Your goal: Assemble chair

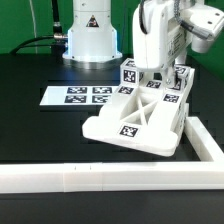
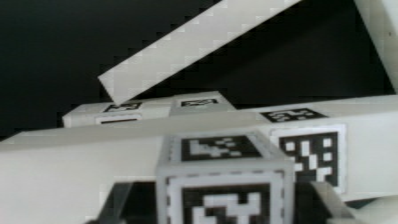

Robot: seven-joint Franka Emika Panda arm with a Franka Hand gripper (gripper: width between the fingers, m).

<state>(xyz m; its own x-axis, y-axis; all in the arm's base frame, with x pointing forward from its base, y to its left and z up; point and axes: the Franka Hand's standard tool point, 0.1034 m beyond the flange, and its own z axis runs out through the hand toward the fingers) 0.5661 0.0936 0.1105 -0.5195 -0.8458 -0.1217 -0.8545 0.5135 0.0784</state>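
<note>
The partly joined white chair (image 1: 135, 125) stands on the black table. It has a tray-like seat with a tag, an X-braced panel (image 1: 157, 100) and upright tagged bars (image 1: 130, 72). My gripper (image 1: 152, 76) is down at the top of the chair, around one of the bars. In the wrist view the gripper (image 2: 222, 208) has its dark fingers (image 2: 128, 205) pressed against both sides of a white tagged bar (image 2: 222, 170). More tagged chair pieces (image 2: 294, 116) lie beyond it.
The long white L-shaped rail (image 1: 100, 177) runs along the front and up the exterior view's right, close to the chair. It also shows in the wrist view (image 2: 214, 50). The marker board (image 1: 80, 96) lies flat at the exterior view's left. The robot base (image 1: 92, 35) stands behind.
</note>
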